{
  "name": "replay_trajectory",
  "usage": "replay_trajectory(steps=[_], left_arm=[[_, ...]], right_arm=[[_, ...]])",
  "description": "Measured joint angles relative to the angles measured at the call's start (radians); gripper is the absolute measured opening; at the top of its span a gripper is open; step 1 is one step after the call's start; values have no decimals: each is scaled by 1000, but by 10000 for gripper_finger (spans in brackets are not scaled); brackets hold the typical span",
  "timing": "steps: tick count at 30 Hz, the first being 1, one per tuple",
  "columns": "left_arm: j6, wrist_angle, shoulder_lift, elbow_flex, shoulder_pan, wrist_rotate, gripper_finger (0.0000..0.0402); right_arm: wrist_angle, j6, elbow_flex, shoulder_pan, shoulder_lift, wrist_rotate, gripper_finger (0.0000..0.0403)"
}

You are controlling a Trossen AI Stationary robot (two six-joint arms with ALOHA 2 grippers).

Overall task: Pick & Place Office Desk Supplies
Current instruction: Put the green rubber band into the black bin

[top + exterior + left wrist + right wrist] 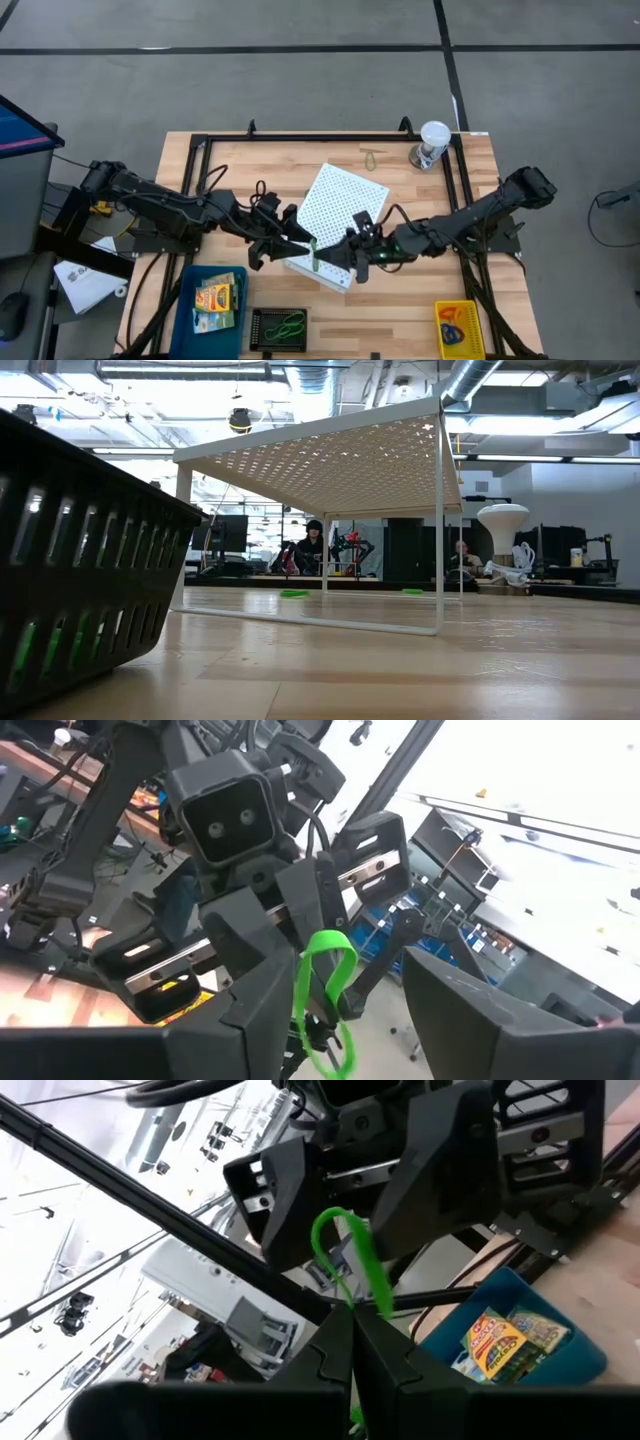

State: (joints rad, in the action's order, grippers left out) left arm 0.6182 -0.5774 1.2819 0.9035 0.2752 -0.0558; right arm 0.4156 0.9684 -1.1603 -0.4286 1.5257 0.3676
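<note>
Frame centre, over the big white perforated shelf [340,215]: right gripper [352,262] pinched tight on thin green rubber-band loop [312,255]; left gripper [290,240] spread open, facing it.

Grey floor [300,25] (black tape lines); ceiling ducts [480,375], bright lights.

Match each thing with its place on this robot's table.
Things:
1. crayon boxes
2. green rubber band
3. clear cup with a white lid
4. white perforated shelf

Places:
A. near a table corner on the right arm's side
B. held in the right gripper
C. middle of the table
D. inside the blue bin

Pairs: 1-D, 2-B, 3-A, 4-C
</note>
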Motion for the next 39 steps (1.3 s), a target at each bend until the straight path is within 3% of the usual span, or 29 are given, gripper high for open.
replay_trajectory(steps=[10,32,39], left_arm=[[15,4,0,0,-2,27,148],[27,1,0,0,-2,30,9],[23,-11,0,0,-2,59,1]], right_arm=[[-3,-2,0,6,0,0,0],[-19,0,0,12,0,24,0],[-18,0,0,11,0,24,0]])
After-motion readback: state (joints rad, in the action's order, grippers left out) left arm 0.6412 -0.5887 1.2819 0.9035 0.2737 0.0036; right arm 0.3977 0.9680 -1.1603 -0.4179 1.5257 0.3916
